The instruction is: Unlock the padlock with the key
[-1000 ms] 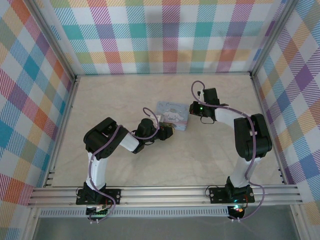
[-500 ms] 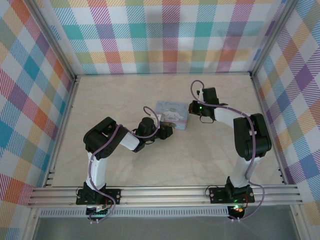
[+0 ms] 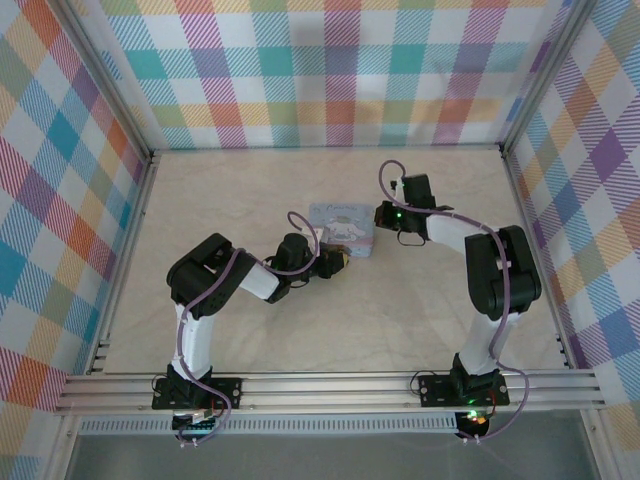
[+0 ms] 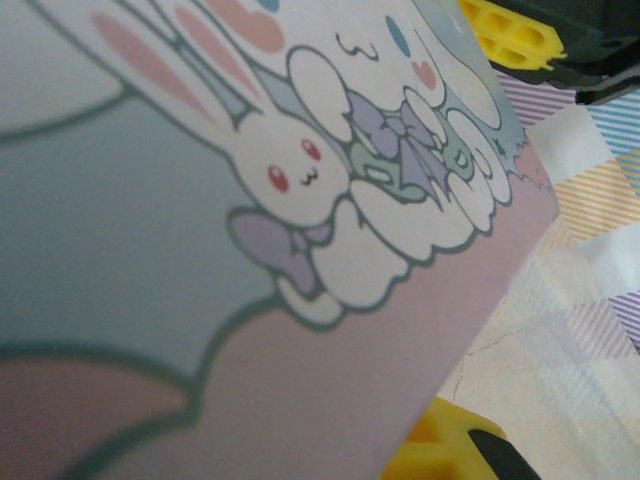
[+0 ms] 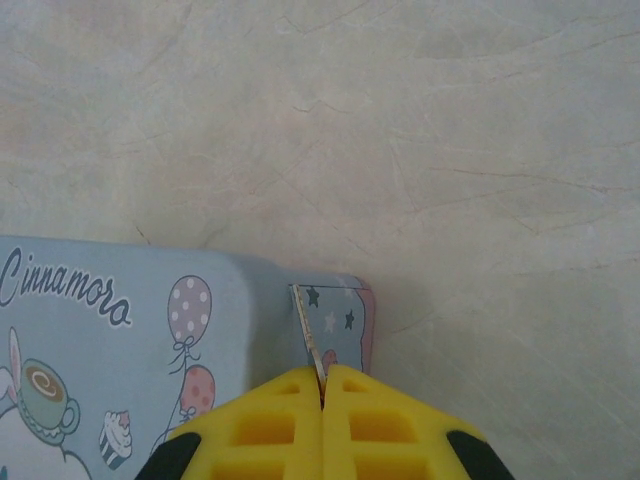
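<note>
Tin (image 3: 345, 227) lies flat on the worktop (image 3: 300, 330), between the two arms.

Right pincer (image 5: 322, 378) is at a right-hand corner of the tin. Its yellow fingers are pressed together, and a thin metal edge of the tin runs into the seam between them. Judged to be a pinch on the rim, anchoring the tin so it does not slide when the lock is worked from the other side.

Left pincer (image 3: 338, 261) is at the tin's near-left edge, touching it or just beside it. Its wrist camera is hard up against the printed lid, with one yellow fingertip (image 4: 440, 455) low in frame beside the tin's edge. Its jaws stand only slightly apart; cannot tell whether a key is in them.

Padlock is too small to pick out from above. Judged to hang at the tin's near edge, right where the left pincer sits, which would explain that arm's low, close posture.

Step in hand, as judged: bringing key to keyhole, unconfirmed. Risk: the tin pivots about the single pinched corner.
</note>
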`<state>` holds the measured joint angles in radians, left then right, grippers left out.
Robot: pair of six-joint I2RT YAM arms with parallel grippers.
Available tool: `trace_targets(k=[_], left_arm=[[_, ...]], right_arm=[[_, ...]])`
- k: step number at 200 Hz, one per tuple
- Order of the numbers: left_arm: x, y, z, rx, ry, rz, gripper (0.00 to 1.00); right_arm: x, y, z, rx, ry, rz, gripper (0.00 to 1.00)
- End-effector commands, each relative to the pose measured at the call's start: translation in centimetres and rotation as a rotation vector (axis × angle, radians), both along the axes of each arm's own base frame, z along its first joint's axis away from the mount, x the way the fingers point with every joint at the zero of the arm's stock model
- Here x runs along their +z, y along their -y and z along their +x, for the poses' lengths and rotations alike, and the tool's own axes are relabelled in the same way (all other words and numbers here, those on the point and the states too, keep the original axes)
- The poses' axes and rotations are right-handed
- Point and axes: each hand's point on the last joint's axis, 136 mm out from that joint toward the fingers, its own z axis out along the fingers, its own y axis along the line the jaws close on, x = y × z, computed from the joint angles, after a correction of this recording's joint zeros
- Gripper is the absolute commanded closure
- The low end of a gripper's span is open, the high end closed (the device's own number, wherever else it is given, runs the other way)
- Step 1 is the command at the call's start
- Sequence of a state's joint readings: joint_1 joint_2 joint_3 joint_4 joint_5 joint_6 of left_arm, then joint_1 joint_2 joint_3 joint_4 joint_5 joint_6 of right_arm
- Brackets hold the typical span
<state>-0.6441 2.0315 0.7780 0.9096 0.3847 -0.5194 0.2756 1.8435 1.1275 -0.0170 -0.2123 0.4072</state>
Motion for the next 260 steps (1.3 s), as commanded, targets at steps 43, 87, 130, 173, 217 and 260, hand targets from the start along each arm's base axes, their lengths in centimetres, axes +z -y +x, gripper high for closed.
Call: trace_targets(k=[43, 87, 130, 173, 217, 260], left_arm=[[-5.9, -1.8, -4.7, -0.106, -0.274, 0.162, 0.91], [-5.0, -1.6, -4.4, -0.106, -0.316, 0.134, 0.93], [-2.4, -0.9, -3.8, -0.099, -0.347, 0.097, 0.93], [1.1, -0.3, -3.0, -0.090, -0.349, 0.061, 0.93], [4.0, 0.3, -2.1, -0.081, -0.343, 0.044, 0.93], [5.9, 0.6, -1.4, -0.071, -0.327, 0.015, 0.93]], right_arm=[[0.8, -2.6, 2.4, 0.089, 0.007, 0.049, 1.00], [0.8, -2.6, 2.5, 0.112, -0.009, 0.040, 1.00], [1.3, -0.1, 2.2, 0.059, -0.011, 0.037, 1.00], [2.2, 2.2, 1.1, 0.006, 0.005, 0.040, 1.00], [2.8, 3.1, -1.1, -0.018, 0.017, 0.063, 1.00], [4.5, 3.2, -4.1, -0.022, 0.049, 0.120, 1.00]])
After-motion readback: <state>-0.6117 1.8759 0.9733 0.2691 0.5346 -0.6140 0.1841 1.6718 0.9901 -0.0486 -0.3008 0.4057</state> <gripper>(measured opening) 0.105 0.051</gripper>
